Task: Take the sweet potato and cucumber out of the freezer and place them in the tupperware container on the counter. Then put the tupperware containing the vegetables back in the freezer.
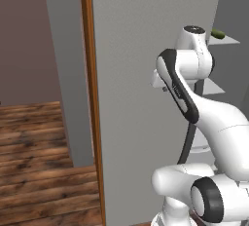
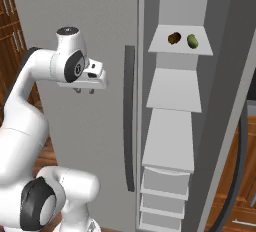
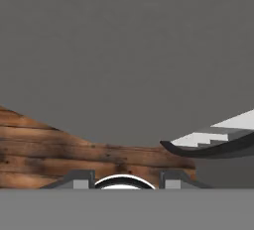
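The freezer [image 2: 172, 126] stands open, its pale grey shelves stepping down inside. On an upper shelf the orange-brown sweet potato [image 2: 174, 38] lies just left of the green cucumber [image 2: 192, 41]; the cucumber [image 1: 217, 33] also peeks past my arm in the left base view. My gripper [image 2: 85, 91] hangs pointing downward in front of the flat grey panel, well left of and below that shelf. It is open, with nothing between its fingertips [image 3: 78, 179]. The hand view looks down along grey panel to wooden floor. The tupperware container and the counter are out of view.
A dark curved strip [image 2: 129, 116] runs down the grey panel [image 1: 141, 98] beside the opening. The open door [image 2: 235, 106] stands to the right of the shelves. A brown wooden edge [image 1: 90, 98] borders the panel, with wooden floor [image 1: 34, 157] to the left.
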